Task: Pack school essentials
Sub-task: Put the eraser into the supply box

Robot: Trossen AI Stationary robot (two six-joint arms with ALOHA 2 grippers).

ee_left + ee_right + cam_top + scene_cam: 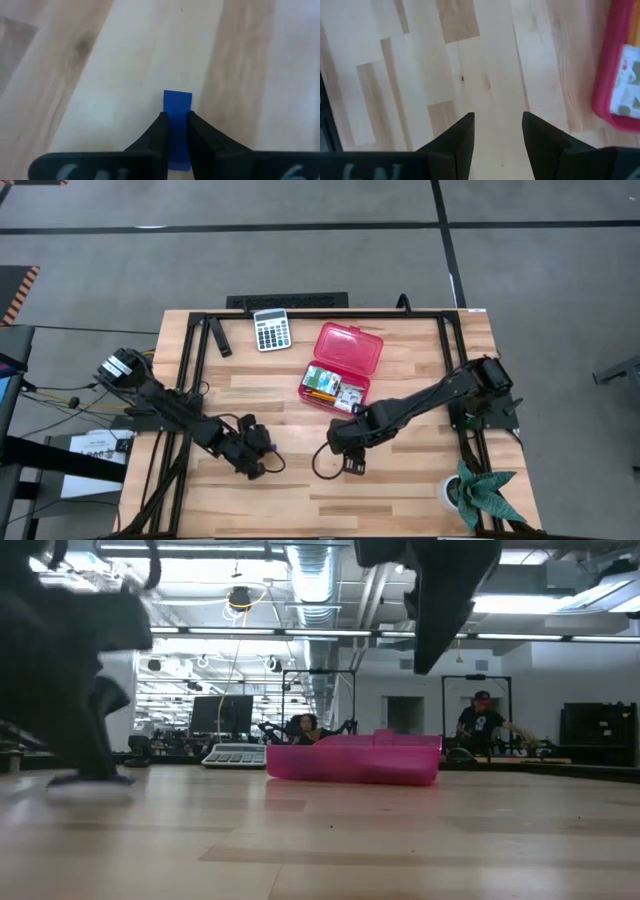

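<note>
Near the front of the bench, the left gripper hangs low, jaws pinching a small blue piece. Just beside it the right gripper hovers over bare wood, jaws spread and empty. Farther back, the open red case holds the stationery. The calculator lies beyond.

One calculator, one red case (open), two arms
</note>
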